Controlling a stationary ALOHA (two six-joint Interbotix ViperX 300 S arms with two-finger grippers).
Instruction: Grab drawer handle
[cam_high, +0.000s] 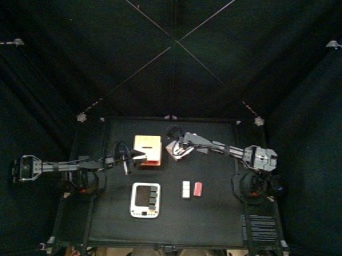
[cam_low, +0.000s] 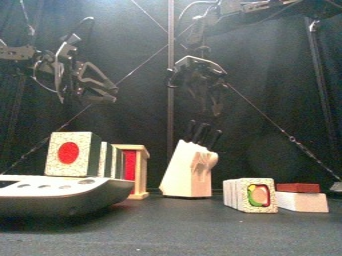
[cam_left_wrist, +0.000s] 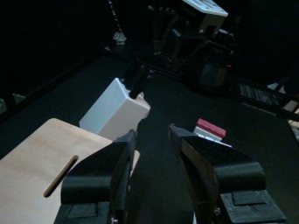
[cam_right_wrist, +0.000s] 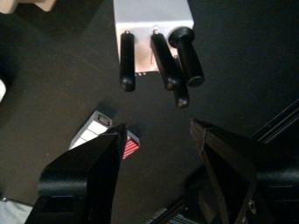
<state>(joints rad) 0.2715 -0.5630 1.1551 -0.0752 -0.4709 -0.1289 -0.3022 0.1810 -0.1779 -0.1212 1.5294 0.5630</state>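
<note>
- Top view: we see the drawer (cam_high: 146, 150) at the table's middle-left, with the left gripper (cam_high: 124, 160) just beside it, fingers wide, holding nothing.
- We see the right gripper (cam_high: 175, 150) above the knife block (cam_right_wrist: 153, 12), fingers wide.

A white knife block (cam_low: 187, 168) with dark handles stands just right of the tan drawer (cam_low: 131, 171), crowding that side. Left of the drawer, bare counter (cam_high: 110, 140) lies open. The right gripper (cam_high: 181, 148) hangs above the block, jaws wide.
</note>
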